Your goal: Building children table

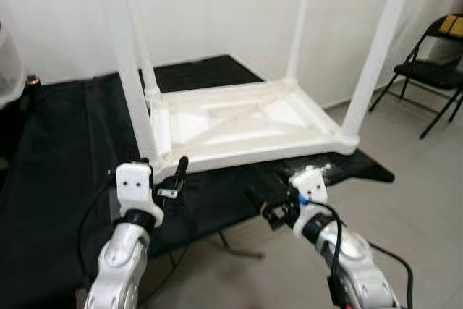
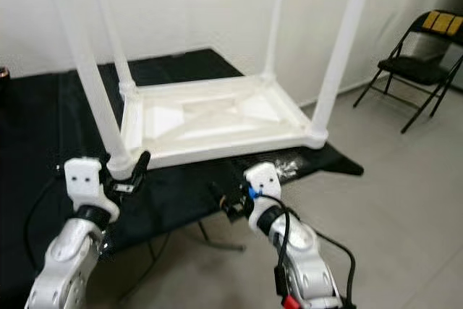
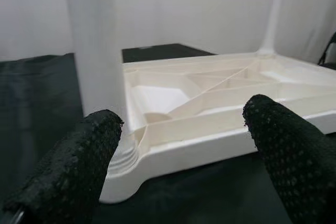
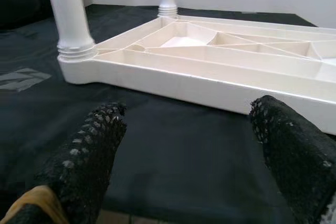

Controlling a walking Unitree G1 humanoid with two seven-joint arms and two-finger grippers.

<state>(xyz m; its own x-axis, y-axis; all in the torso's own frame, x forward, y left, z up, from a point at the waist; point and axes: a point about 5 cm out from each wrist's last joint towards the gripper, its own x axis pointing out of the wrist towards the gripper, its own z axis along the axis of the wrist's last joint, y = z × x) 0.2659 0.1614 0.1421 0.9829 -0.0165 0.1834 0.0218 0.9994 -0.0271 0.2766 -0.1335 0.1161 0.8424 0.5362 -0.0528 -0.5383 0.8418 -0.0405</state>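
Standing upside down on a black-draped surface (image 1: 65, 150), the white plastic children's table (image 1: 239, 124) rested on its top with four white round legs pointing upward. A black folding chair (image 1: 434, 70) stood on the grey tiled floor (image 1: 419, 200) well apart to the robot's right, near the white wall (image 1: 217, 12); yellow patches marked its backrest. All four leg ends were cut off by the upper frame edge, and a dark item at the surface's far left edge was too small to identify. The left gripper (image 1: 172, 179), jaws open and empty, was just beside the near-left leg (image 1: 130, 70) at its base corner. The right gripper (image 1: 264, 204), jaws likewise open, hovered near the table's front edge, apart from it.
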